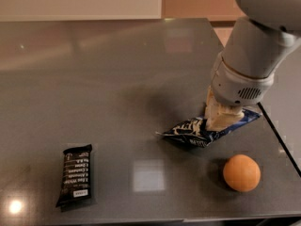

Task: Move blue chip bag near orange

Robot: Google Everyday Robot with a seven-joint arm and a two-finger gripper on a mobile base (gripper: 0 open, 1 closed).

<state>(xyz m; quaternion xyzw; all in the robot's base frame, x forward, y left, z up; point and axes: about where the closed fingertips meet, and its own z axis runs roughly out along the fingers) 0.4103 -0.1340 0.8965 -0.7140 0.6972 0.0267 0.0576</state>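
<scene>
The blue chip bag (pixel 197 132) lies tilted on the dark grey table (pixel 117 88), right of centre, its white lettering facing up. My gripper (pixel 220 119) comes down from the upper right and is opening over the bag's right half, its pale fingers (pixel 217 114) letting go of the bag. The orange (pixel 241 173) sits on the table at the front right, a short gap below and right of the bag, not touching it.
A black wrapped bar (pixel 75 174) with white text lies at the front left. The table's right edge (pixel 277 135) runs just right of the bag and the orange. The front edge is just below the orange.
</scene>
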